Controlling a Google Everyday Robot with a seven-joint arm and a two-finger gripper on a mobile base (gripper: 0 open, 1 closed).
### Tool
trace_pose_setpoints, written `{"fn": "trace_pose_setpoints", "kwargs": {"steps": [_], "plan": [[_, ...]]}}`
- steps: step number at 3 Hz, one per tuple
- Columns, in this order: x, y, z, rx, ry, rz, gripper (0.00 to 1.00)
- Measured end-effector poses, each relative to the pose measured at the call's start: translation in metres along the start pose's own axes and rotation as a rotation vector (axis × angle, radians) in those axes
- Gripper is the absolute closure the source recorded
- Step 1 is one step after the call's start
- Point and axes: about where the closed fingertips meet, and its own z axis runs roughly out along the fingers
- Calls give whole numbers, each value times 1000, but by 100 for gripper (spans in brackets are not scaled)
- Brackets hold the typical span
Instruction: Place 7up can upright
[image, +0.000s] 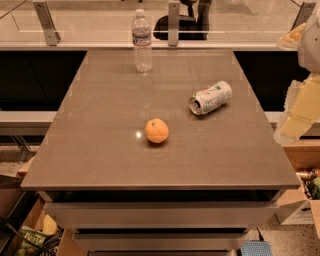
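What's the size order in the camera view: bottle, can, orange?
1. Bottle, tallest though farthest.
2. Can, lying on its side.
3. Orange, smallest though nearest.
Gripper: at the view's right edge, touching none of them.

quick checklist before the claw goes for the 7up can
1. 7up can upright: not ok, it lies on its side on the table.
2. claw apart from the can: ok, it is at the right edge of view.
3. can's top visible: ok, it faces front left.
4. orange apart from the can: ok.
5. water bottle out of the way: ok, upright at the far edge.
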Motion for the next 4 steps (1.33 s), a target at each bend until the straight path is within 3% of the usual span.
{"fn": "trace_pose_setpoints", "kwargs": {"steps": [2, 4], "plan": [[-1, -7, -2, 18, -5, -37, 0], [-11, -40, 3, 62, 10, -233, 0]]}}
